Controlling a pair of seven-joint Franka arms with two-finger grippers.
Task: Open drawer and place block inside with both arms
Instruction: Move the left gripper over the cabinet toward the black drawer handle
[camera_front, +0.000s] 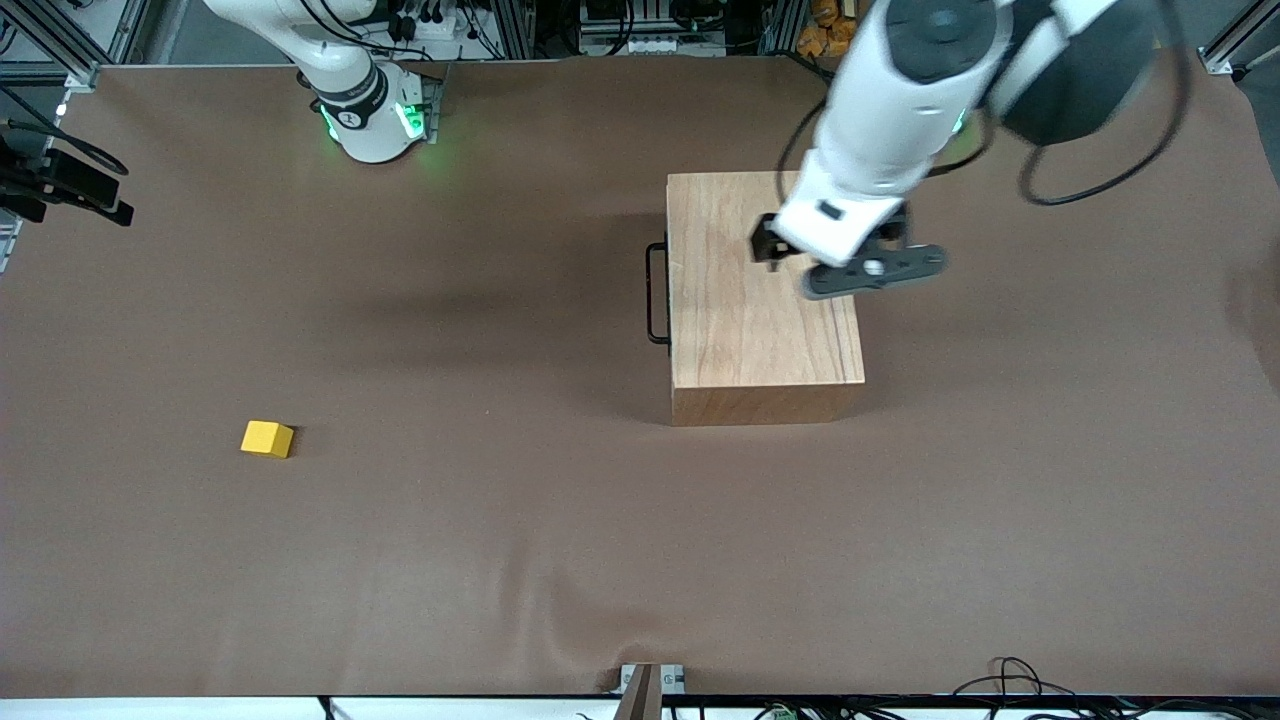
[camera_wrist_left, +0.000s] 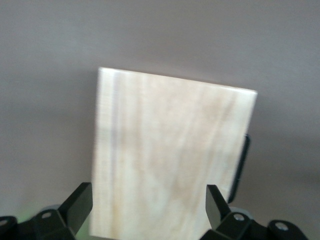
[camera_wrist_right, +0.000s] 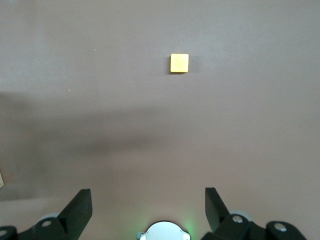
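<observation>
The wooden box (camera_front: 740, 330) stands on the brown table (camera_front: 520, 560) toward the left arm's end. Its drawer is shut, with only the black wire handle (camera_front: 657, 292) showing on the side that faces the right arm's end. My left gripper (camera_front: 845, 262) hangs open over the box top; in the left wrist view its fingers (camera_wrist_left: 80, 202) straddle the box (camera_wrist_left: 170, 160), and the handle (camera_wrist_left: 242, 165) shows beside it. The yellow block (camera_front: 267, 438) lies alone toward the right arm's end. My right gripper (camera_wrist_right: 148, 200) is open and empty, high over the table, with the block (camera_wrist_right: 179, 63) lying well clear of it.
The right arm's green-lit base (camera_front: 375, 115) stands at the table's back edge and shows in the right wrist view (camera_wrist_right: 164, 231). My black right gripper juts in at the right arm's end. A clamp (camera_front: 640, 685) sits on the front edge.
</observation>
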